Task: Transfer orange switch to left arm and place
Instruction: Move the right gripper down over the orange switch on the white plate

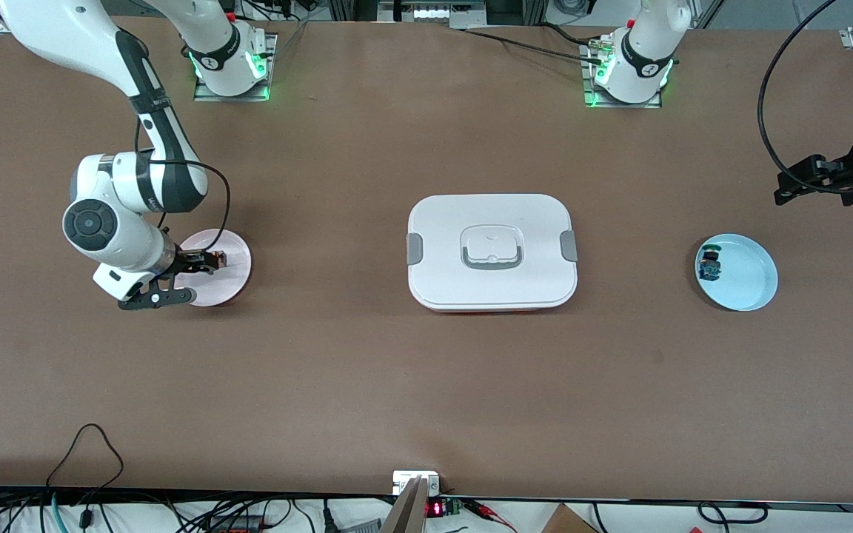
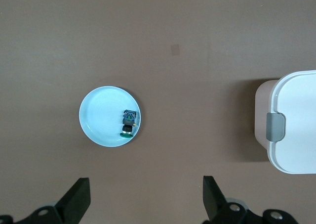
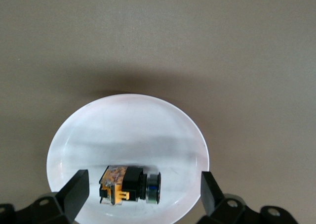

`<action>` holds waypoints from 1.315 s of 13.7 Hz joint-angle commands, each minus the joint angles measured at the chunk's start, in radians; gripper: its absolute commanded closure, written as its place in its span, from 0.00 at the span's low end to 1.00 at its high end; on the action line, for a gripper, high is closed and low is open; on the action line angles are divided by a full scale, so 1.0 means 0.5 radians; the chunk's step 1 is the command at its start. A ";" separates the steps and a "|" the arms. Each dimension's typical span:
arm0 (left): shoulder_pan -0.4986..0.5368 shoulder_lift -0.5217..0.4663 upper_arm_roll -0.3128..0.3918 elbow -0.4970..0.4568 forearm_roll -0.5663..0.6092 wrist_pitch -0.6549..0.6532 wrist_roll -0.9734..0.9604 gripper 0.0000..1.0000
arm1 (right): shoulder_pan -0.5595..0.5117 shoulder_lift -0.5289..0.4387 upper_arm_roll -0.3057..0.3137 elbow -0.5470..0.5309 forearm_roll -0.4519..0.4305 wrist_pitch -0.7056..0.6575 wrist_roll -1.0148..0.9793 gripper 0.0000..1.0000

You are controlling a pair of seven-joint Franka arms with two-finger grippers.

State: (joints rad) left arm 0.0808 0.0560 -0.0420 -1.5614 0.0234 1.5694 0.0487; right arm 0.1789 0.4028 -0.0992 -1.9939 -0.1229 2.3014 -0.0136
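Orange switch (image 3: 123, 184) lying on its side in a pale pink dish (image 1: 238, 255) toward the right arm's end of the bench (image 1: 426, 385), orange block at one end, black barrel at the other. Framed by the right pincer (image 1: 208, 259), low over that dish with fingers spread wide, one fingertip (image 3: 76, 189) to each side of the switch and neither touching it; nothing held. Hung from the right arm (image 1: 130, 215), reaching down from its base at the top of the front view. Well apart, at mid-bench: white lidded box (image 1: 492, 252) with grey side clips, a grey-rimmed recessed handle and a thin red edge at its base. Farther on, toward the left arm's end: light blue dish (image 1: 748, 277) holding a small part with green cap and blue body (image 2: 128, 122), close to the rim on the box side. Left pincer (image 1: 793, 185) up in the air near the bench's edge at the left arm's end, fingers wide apart, empty, looking down on the blue dish and one corner of the box; left arm waiting.
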 commanded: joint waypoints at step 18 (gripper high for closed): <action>0.004 0.026 -0.005 0.067 -0.034 -0.056 -0.005 0.00 | 0.041 0.090 0.002 -0.074 -0.061 0.125 0.064 0.00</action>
State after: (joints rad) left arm 0.0808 0.0560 -0.0420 -1.5614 0.0234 1.5664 0.0487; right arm 0.1975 0.4442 -0.0988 -2.0152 -0.1487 2.3429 0.0005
